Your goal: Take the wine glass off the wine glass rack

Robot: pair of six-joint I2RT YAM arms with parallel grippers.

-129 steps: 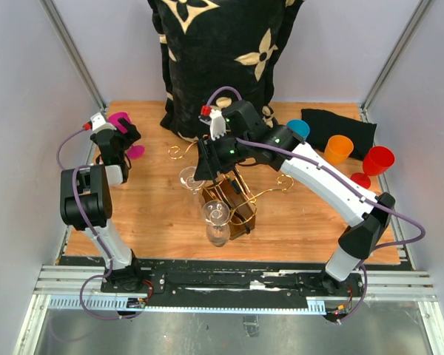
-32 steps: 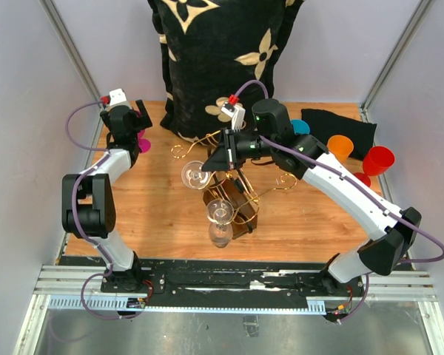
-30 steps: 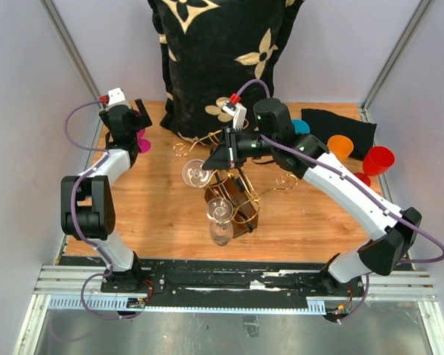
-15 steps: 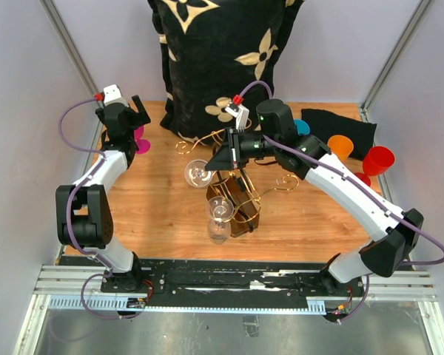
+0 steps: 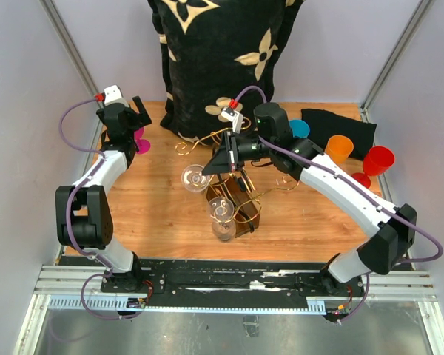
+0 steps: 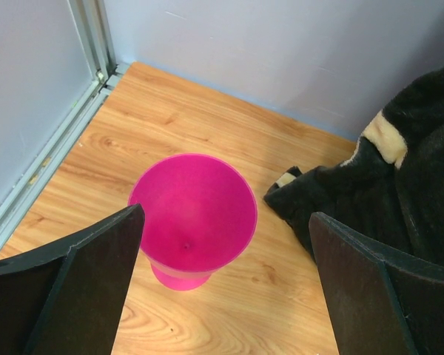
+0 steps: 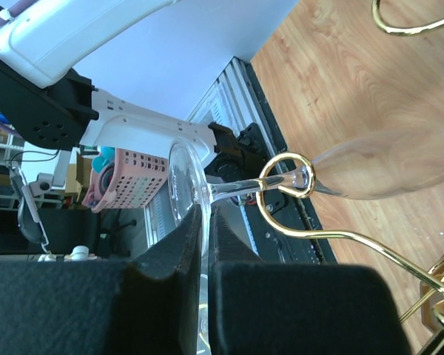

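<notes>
The wine glass rack [image 5: 246, 216] stands mid-table, gold wire arms on a dark brown base. My right gripper [image 5: 217, 163] is shut on the flat foot of a clear wine glass [image 5: 194, 178], which hangs upside down at the rack's left. In the right wrist view the gripper [image 7: 206, 214] pinches the foot edge, the stem runs through a gold scroll loop [image 7: 311, 234], and the wine glass bowl [image 7: 385, 174] lies beyond it. A second wine glass [image 5: 222, 214] hangs at the rack's front. My left gripper [image 5: 133, 118] is open at the back left, with nothing between its fingers.
A pink goblet [image 6: 192, 211] stands below the left gripper [image 6: 226, 281]. A black cushion with gold flowers [image 5: 214, 59] leans at the back. Blue [image 5: 299, 128], orange [image 5: 339, 148] and red [image 5: 377, 160] cups and a black cloth [image 5: 351, 127] sit at the back right.
The right gripper has risen a little over the last few seconds. The left arm has barely moved in the last half second.
</notes>
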